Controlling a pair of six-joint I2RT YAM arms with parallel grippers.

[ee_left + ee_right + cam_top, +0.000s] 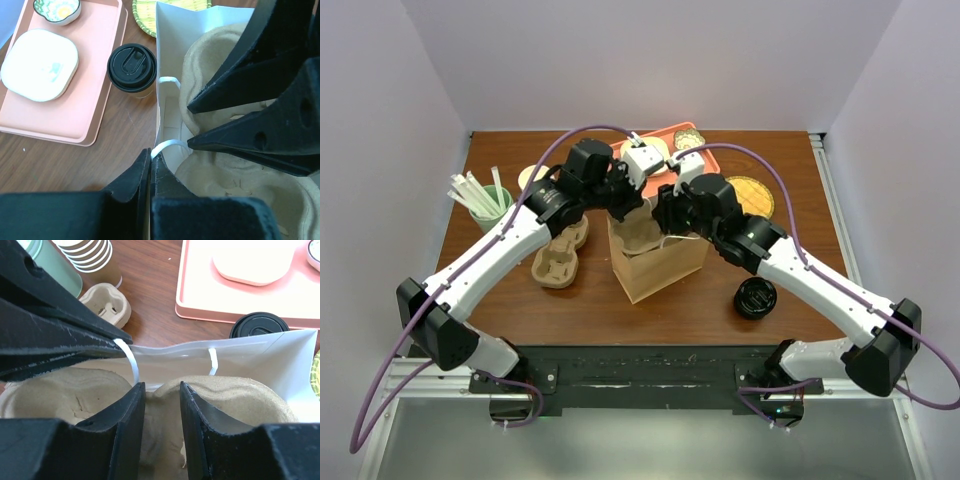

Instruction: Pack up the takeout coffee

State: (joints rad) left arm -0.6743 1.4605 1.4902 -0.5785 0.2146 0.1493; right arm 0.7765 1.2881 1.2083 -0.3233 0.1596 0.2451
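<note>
The takeout coffee [132, 68], a small cup with a round black lid, stands on the table just outside the bag, beside the pink tray. Only its lid [259, 325] shows over the bag's far rim in the right wrist view. The brown paper bag [655, 265] stands upright at mid-table, white inside [167, 60], with a pulp cup carrier [240, 395] sitting in its mouth. My left gripper [150, 152] is shut on the bag's white handle at the far rim. My right gripper [160, 385] straddles the carrier's middle ridge, with pulp filling the gap between its fingers.
A pink tray [100, 65] with a white dish [40, 65] lies behind the bag. A second pulp carrier [560, 260] and a green cup of straws [490, 205] are to the left. A squat black round piece [756, 298] sits front right, and a woven plate [752, 195] lies farther back.
</note>
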